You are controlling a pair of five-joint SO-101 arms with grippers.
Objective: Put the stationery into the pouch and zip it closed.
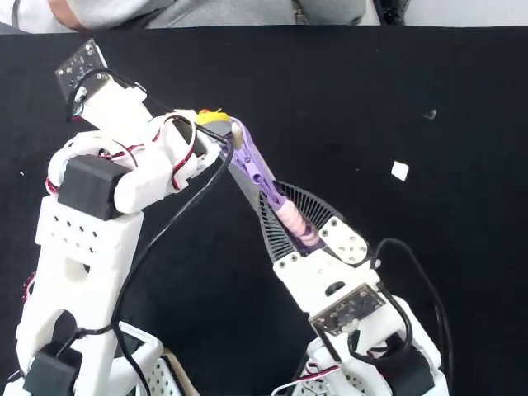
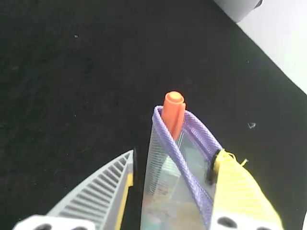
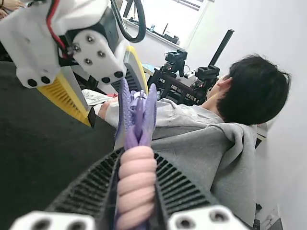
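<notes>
The pouch [image 1: 252,165], clear mesh with purple edging, hangs in the air between my two grippers. My left gripper [image 1: 219,124] is part open around its far end; in the left wrist view the pouch [image 2: 172,182] sits between the grey and yellow fingers of the left gripper [image 2: 177,154]. An orange pen [image 2: 173,105] pokes out of the pouch's end. My right gripper [image 1: 285,210] is shut on the pink twisted zipper pull [image 1: 299,227]. In the right wrist view the pull [image 3: 136,187] lies in the right gripper [image 3: 137,155], and the pouch [image 3: 136,115] rises from it.
A small white eraser-like piece [image 1: 400,171] lies on the black table [image 1: 371,82] to the right of the pouch. The left arm's body stands at the table's left, the right arm's base at the near edge.
</notes>
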